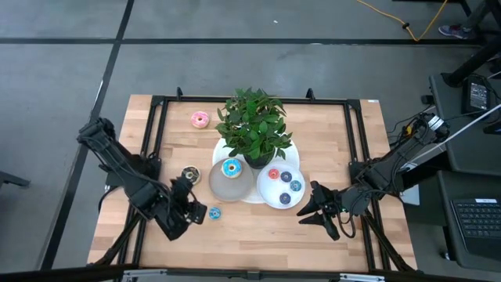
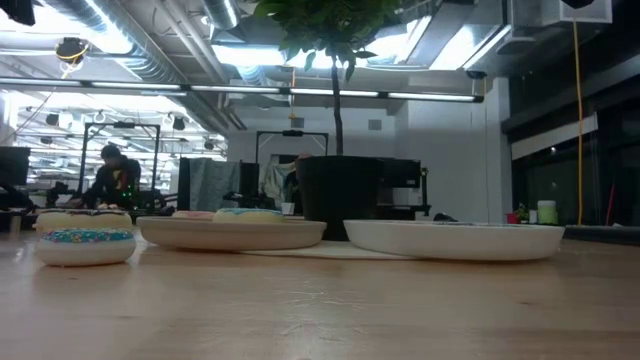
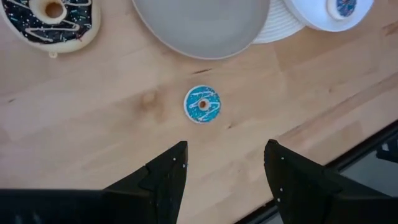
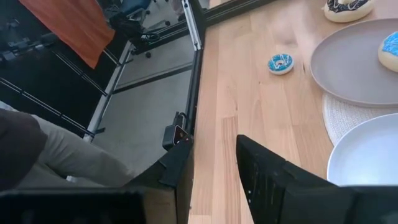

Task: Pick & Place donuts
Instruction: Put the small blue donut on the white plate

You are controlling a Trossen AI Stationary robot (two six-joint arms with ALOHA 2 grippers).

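Several donuts show from above, though the potted plant's leaves spread over the middle of the wooden table and hide part of the woven white mat and the plates' far edges. A pink donut lies alone near the far left corner. A chocolate donut sits just left of the grey plate, and a larger blue-iced donut rests on that plate. On the white plate lie four mini rings — one red-pink, three blue — too small to read in detail.

A blue mini donut with white squiggles lies flat on the bare wood in front of the left gripper, whose dark angular fingers stand apart, holding nothing. In the left wrist view the chocolate donut and both plates are cut off by the frame.

At table height the dark pot blocks the centre, the plates appear only as shallow rims, and a sprinkled blue mini donut is at left.

The right gripper hovers near the table's front edge by the white plate, fingers parted around empty air.
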